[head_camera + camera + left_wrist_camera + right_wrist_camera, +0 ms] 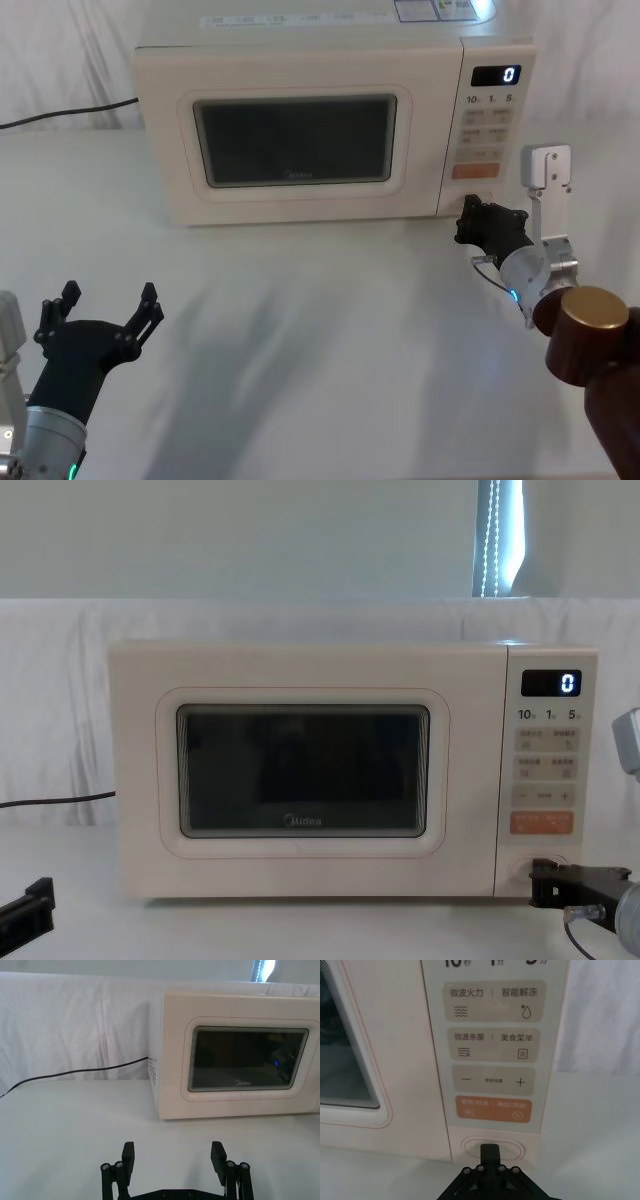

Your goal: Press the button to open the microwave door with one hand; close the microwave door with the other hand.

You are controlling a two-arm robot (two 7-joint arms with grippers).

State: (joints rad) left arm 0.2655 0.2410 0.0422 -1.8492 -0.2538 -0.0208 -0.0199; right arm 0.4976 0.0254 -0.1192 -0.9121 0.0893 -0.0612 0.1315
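Observation:
The cream microwave point(300, 60) stands at the back of the white table, and its display shows "0". The microwave door point(295, 142) point(248, 1058) point(302, 770) is closed flush, with "Midea" under the dark window. My right gripper point(468, 218) point(490, 1149) point(537, 880) is shut, fingers together, and its tip is against the middle of the wide cream button point(514, 1147) at the foot of the control panel. My left gripper point(100, 315) point(172, 1157) stays open and empty, low over the table well in front of the microwave's left side.
An orange button point(492, 1108) sits just above the cream button, with small beige keys point(493, 1080) higher up. A black power cable point(75, 1071) runs off to the left behind the microwave. White cloth hangs behind. Bare table point(300, 330) spreads in front.

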